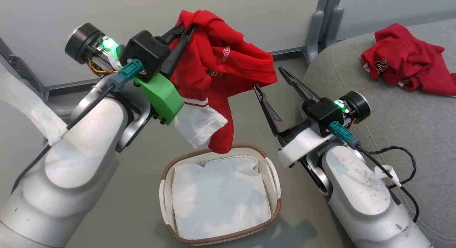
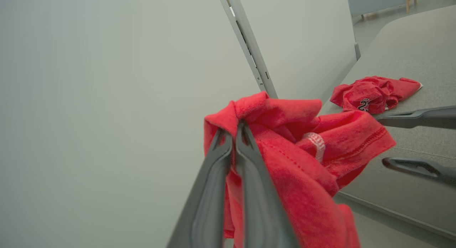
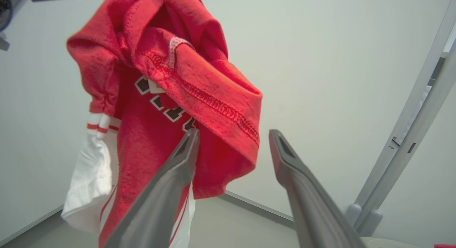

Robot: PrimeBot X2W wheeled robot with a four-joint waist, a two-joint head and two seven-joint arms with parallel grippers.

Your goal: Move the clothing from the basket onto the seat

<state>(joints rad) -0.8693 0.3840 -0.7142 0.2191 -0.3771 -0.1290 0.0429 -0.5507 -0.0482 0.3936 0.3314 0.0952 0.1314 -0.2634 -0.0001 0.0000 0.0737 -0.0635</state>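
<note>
My left gripper (image 1: 187, 27) is shut on a red garment (image 1: 221, 73) with white trim, which hangs in the air above the basket (image 1: 272, 176). Its lower end dangles just over the basket's far rim. In the left wrist view the closed left gripper (image 2: 231, 128) pinches the bunched red cloth (image 2: 302, 162). My right gripper (image 1: 269, 77) stands open just right of the hanging garment, holding nothing; its wrist view shows the right gripper (image 3: 231, 134) close in front of the red cloth (image 3: 199, 87). Another red garment (image 1: 406, 61) lies crumpled on the grey seat (image 1: 399, 123).
The basket sits on the grey floor between my arms, with a flat white lining sheet (image 1: 219, 198) inside. A pale wall with a grey post (image 1: 322, 23) rises behind. A black cable (image 1: 402, 159) lies on the seat by my right arm.
</note>
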